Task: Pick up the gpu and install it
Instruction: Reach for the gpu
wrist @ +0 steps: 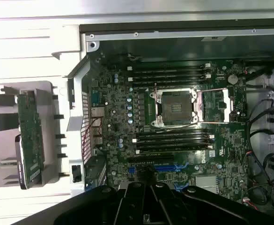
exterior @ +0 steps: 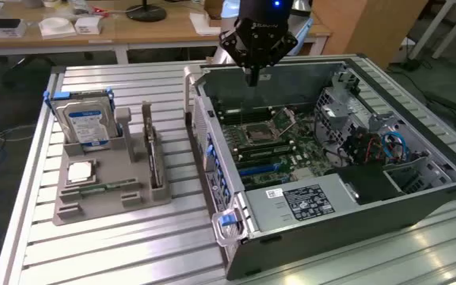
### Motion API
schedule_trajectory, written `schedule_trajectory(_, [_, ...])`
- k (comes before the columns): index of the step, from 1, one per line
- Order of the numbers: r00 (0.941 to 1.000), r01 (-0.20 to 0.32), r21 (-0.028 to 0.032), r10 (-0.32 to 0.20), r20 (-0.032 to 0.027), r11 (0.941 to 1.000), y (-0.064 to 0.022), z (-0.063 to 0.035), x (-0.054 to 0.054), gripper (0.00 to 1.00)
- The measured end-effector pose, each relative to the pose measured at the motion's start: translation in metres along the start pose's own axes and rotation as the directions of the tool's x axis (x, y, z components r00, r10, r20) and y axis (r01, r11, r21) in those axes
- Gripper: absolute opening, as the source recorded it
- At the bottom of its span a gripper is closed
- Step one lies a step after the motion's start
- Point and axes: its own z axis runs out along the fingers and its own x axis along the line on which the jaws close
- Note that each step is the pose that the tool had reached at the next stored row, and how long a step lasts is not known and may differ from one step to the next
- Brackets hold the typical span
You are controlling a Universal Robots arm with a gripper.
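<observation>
The gpu (exterior: pixel 152 149) is a thin card standing on edge in a slot of the grey holder (exterior: pixel 109 199), at the exterior view's left of the open computer case (exterior: pixel 331 196). In the wrist view the gpu (wrist: pixel 30 140) shows as a long narrow board beside the case wall. My gripper (exterior: pixel 252 78) hangs over the far end of the case, above the motherboard (exterior: pixel 268 142), well apart from the gpu. Its fingers are shut with nothing between them. In the wrist view the gripper (wrist: pixel 146 199) sits over the motherboard (wrist: pixel 174 117), near the blue expansion slots (wrist: pixel 167 167).
The holder also carries a blue-labelled hard drive (exterior: pixel 85 122), a processor chip (exterior: pixel 80 172) and a small green memory stick (exterior: pixel 101 189). The case's metal walls, a drive cage and cables (exterior: pixel 390 145) ring the motherboard. A desk with clutter (exterior: pixel 69 27) stands behind the slatted table.
</observation>
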Motion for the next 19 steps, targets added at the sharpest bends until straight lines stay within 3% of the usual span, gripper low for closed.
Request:
schedule_trajectory(5, [1.0000,0.000,-0.0001,0.000,0.0001,1.0000,-0.0002,0.0000,0.002,0.10])
schedule_trajectory(19, [1.0000,0.000,-0.0001,0.000,0.0000,1.0000,-0.0026,-0.0009,0.036,0.10])
